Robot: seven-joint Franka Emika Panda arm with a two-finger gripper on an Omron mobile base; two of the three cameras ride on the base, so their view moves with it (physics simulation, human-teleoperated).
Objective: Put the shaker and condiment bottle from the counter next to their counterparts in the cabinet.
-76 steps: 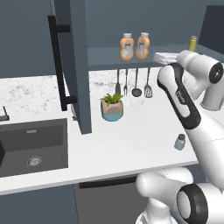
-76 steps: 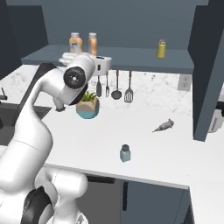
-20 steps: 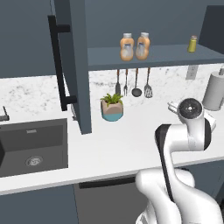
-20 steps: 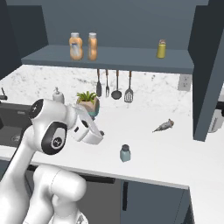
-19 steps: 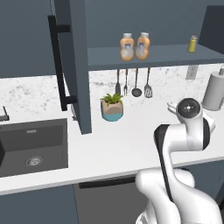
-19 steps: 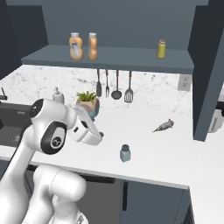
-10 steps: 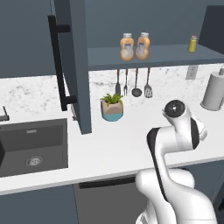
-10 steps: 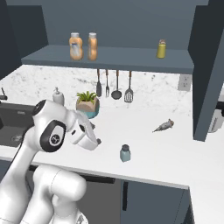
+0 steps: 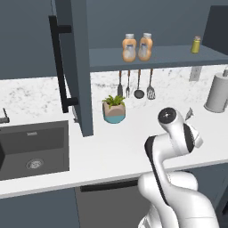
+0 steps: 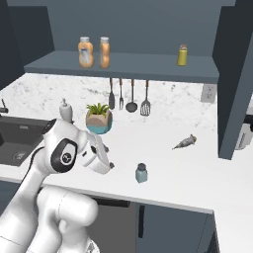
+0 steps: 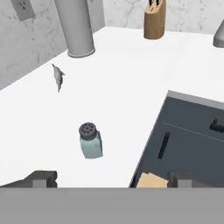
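Note:
The shaker, pale teal-grey with a grey perforated cap, stands upright on the white counter. My gripper hangs low just left of it and apart from it. In the hand view the shaker stands ahead of my gripper, whose jaws are open and empty. Two orange condiment bottles stand side by side on the cabinet shelf. A yellow-green shaker stands further right on that shelf. The cabinet door is swung open.
A potted plant and hanging utensils are behind my hand. A small grey object lies right of the shaker. A paper towel roll, a knife block, dark cabinet fronts and the sink also border the counter.
My arm came down from shelf height to the counter several seconds ago. Over the last second the hand has eased slightly lower toward the shaker, jaws still open.

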